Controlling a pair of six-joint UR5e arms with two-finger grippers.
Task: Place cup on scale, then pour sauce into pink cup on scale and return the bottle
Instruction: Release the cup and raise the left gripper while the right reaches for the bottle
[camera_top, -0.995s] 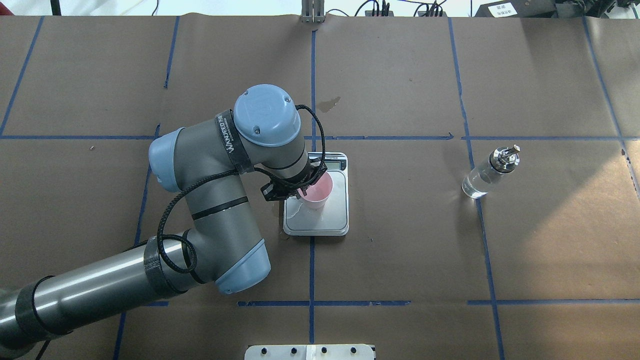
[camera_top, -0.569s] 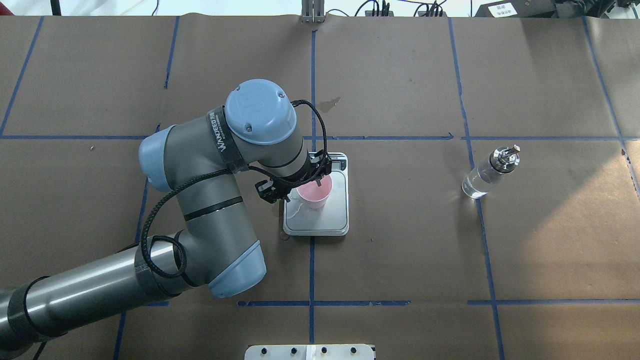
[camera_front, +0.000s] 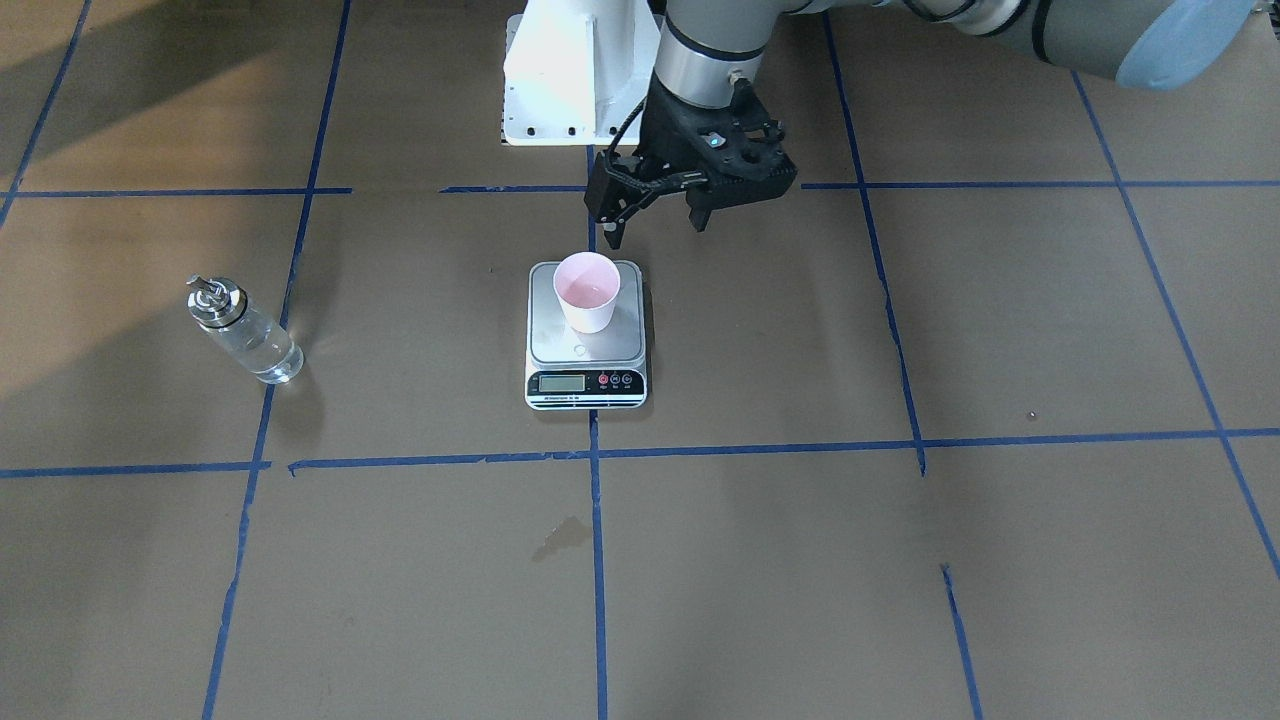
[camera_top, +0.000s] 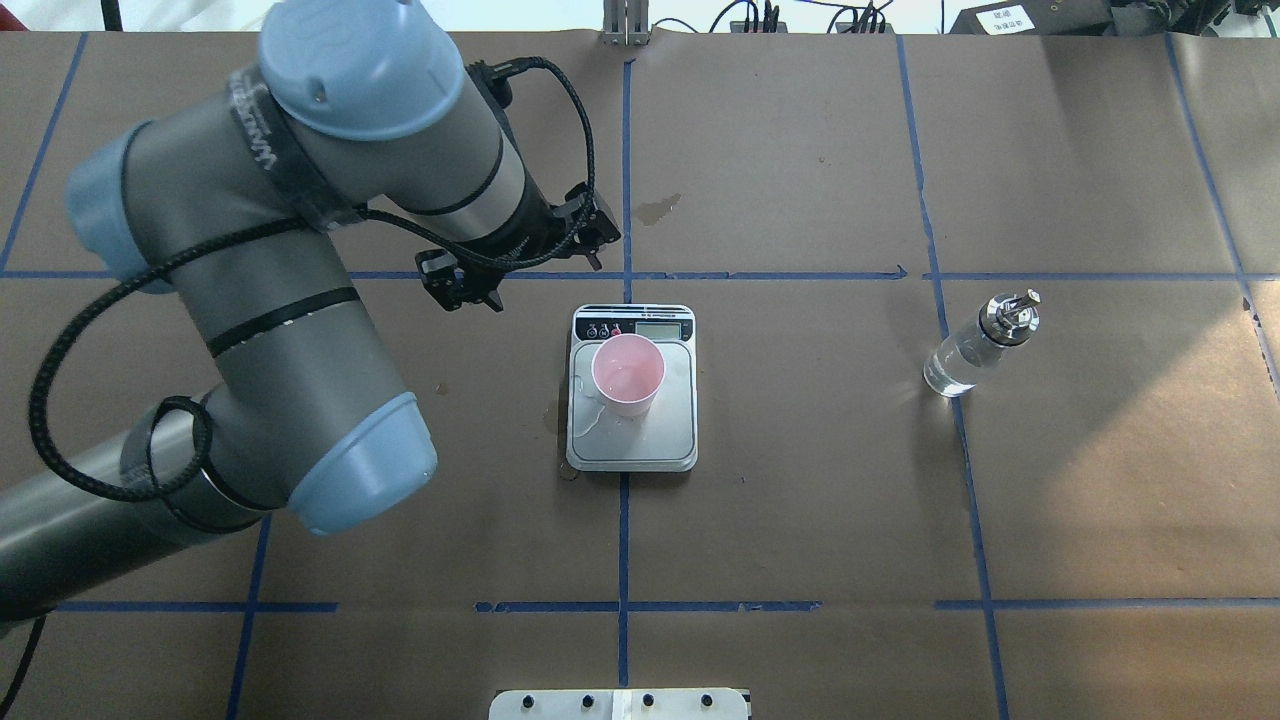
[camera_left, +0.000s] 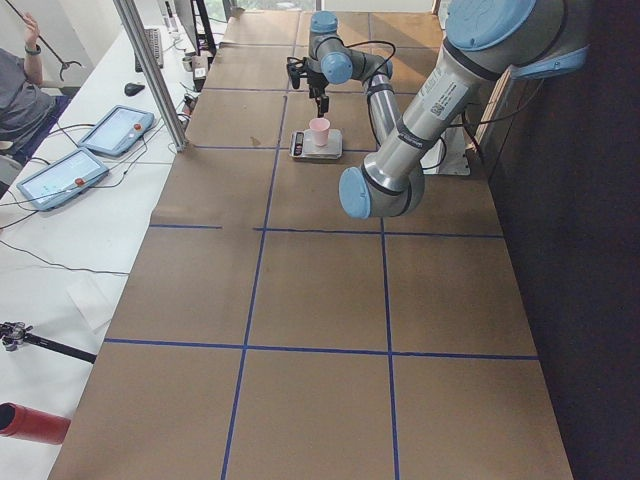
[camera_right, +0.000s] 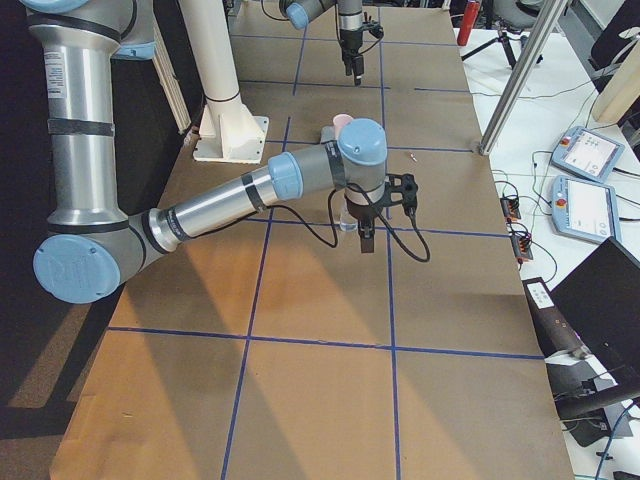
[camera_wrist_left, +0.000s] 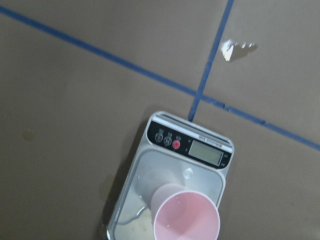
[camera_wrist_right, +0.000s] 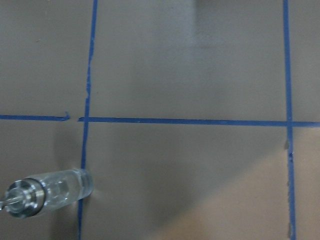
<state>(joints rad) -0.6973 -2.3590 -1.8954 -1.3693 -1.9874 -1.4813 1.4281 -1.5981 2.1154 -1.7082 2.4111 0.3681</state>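
Note:
The pale pink cup (camera_top: 628, 375) stands upright on the scale (camera_top: 672, 432), also in the front view (camera_front: 587, 290) and the left wrist view (camera_wrist_left: 186, 217). My left gripper (camera_top: 530, 280) is open and empty, raised above and off the scale's display end, apart from the cup (camera_front: 655, 225). The clear glass bottle (camera_top: 965, 355) with a silver spout stands alone on the right of the table (camera_front: 250, 340); the right wrist view shows it from above (camera_wrist_right: 55, 190). My right gripper (camera_right: 365, 240) shows only in the exterior right view, high up; it is open and empty.
Wet patches lie on the scale's platform (camera_top: 595, 425). A small stain marks the brown paper beyond the scale (camera_top: 657, 208). The white robot base (camera_front: 570, 80) stands at the robot's side of the table. Tablets lie on the operators' bench (camera_left: 110, 130).
My left gripper has let go of the cup, lifted, and drawn back up and to the left. The cup stays on the scale. The bottle has not moved.

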